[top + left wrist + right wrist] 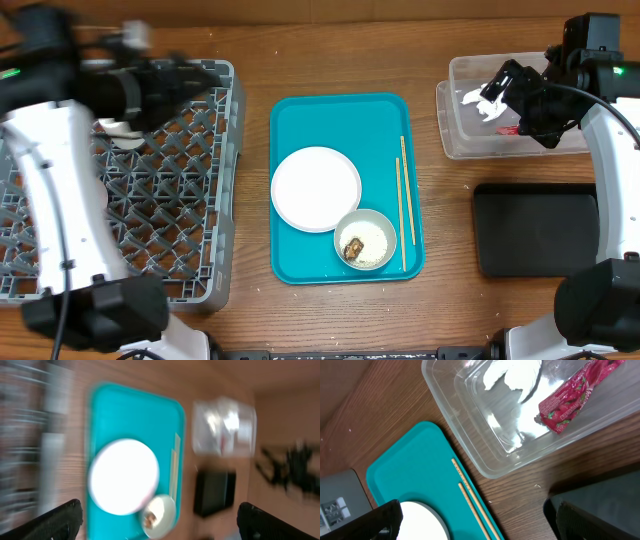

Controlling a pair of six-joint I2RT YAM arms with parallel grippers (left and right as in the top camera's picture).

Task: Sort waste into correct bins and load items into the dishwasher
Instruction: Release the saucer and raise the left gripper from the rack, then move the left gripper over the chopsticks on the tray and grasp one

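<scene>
The red-and-white snack wrapper and the crumpled white tissue lie inside the clear tub, just ahead of your right gripper, whose fingers are spread wide with nothing between them. That part of the waste looks sorted. The rice and the small brown lump sit in a bowl on the teal tray, right against the round plate, with two chopsticks just beside. None of these is loaded yet. The black tray, off to one side of the right fingers, shows nothing in it. Your left gripper hangs over the dish rack, fingers released, wide apart and empty, though that view is blurred. Near them a small white shape, probably the cup, rests in the rack, partly hidden by the arm. By my reading, the food scraps, the bowl and the plate are what is left.
</scene>
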